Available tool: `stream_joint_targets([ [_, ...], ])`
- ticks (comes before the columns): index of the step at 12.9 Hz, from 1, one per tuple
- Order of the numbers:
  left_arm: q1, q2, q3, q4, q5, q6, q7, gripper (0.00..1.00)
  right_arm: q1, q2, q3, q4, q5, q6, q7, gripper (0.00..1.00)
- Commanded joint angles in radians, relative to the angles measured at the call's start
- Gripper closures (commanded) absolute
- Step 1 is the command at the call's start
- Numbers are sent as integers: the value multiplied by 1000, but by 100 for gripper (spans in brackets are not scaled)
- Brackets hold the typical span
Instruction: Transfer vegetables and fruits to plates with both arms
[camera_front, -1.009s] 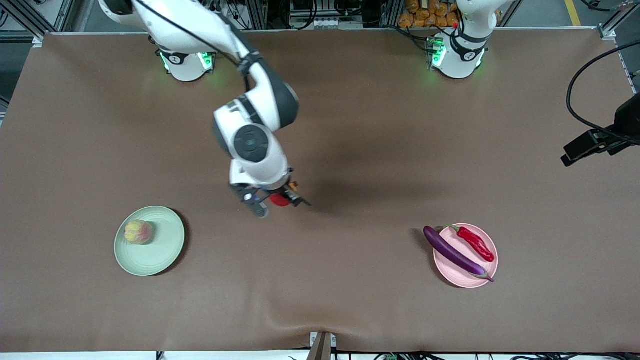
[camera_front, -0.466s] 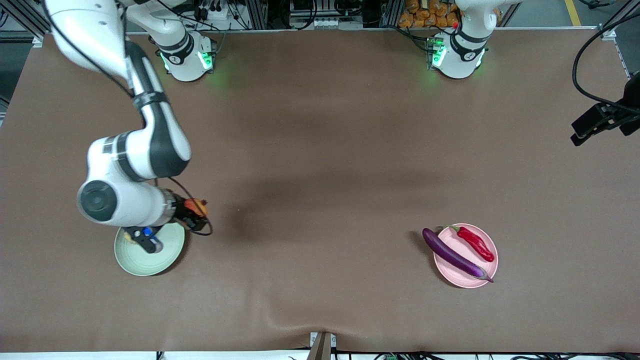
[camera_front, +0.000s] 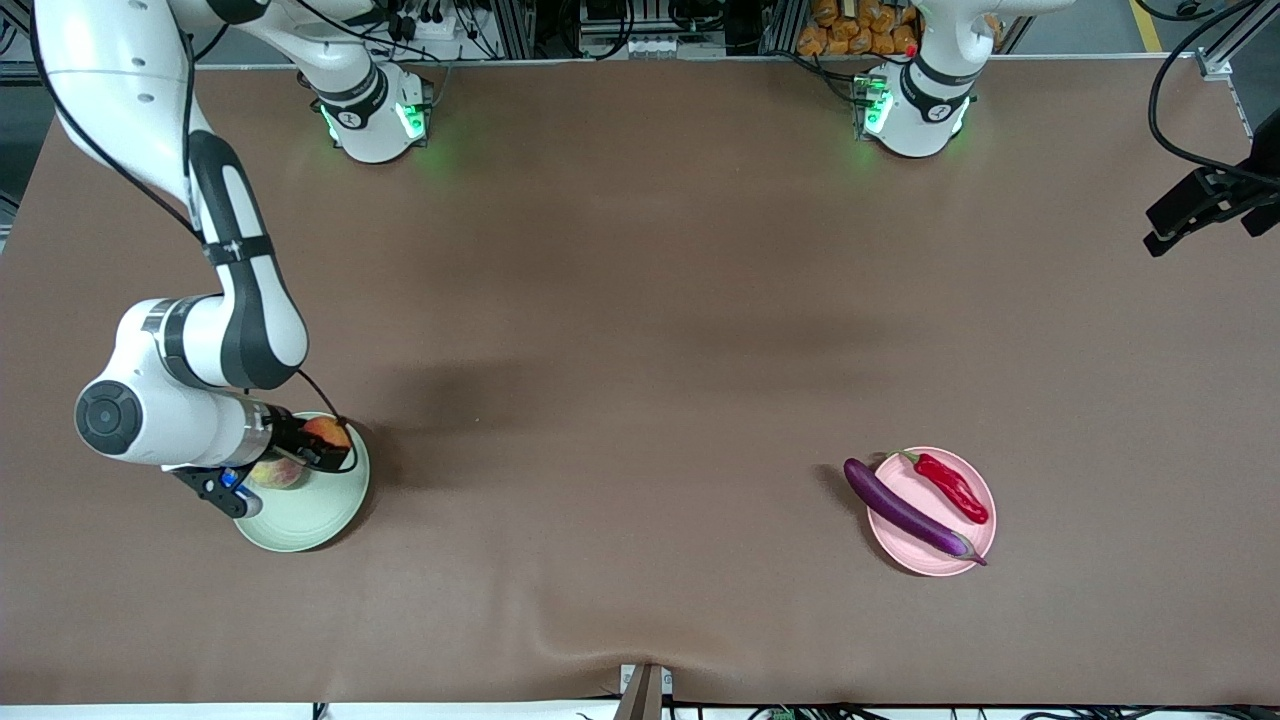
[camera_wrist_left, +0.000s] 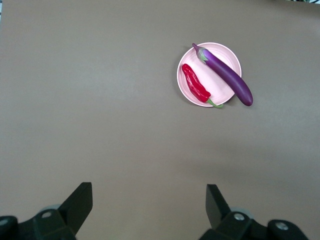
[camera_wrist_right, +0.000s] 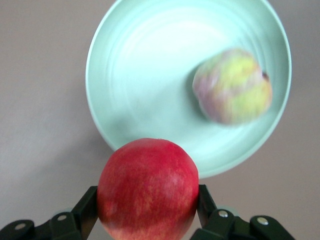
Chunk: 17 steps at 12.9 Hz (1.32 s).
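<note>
While carried in from the middle of the counter (camera_front: 640, 300) a second ago, the red pomegranate-like fruit (camera_wrist_right: 148, 189) has now arrived over the rim of the pale green plate (camera_front: 325, 510), clamped between the jaws of the right pincer (camera_front: 315, 445) and not yet set down. Sits just above and beside the yellowish-pink ribbed fruit (camera_front: 274, 473), which lies on that plate at the right arm's end. Means, by judgement, the last transfer is nearly done: only lowering and release seem left, with care not to knock the ribbed fruit. Unchanged on the pale pink plate (camera_front: 975, 545): the purple eggplant (camera_front: 905, 511), one end overhanging the rim, and the red chili pepper (camera_front: 953, 488) beside it. Waiting high toward its own end of the counter, the left pincer (camera_wrist_left: 149, 200), jaws spread wide and empty. No brand, label or legible writing anywhere.
</note>
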Motion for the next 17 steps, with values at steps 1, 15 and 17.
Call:
stream_joint_targets([
  [1, -9, -73, -5, -78, -48, -17, 17, 0, -39, 23, 21, -23, 12, 123, -82, 60],
  [15, 2, -150, -27, -115, -86, -80, 19, 0, -125, -320, 21, -25, 12, -246, -625, 0],
  [17, 2, -140, -25, -118, -86, -80, 17, 0, -125, -426, 20, -25, -2, -342, -629, 0],
])
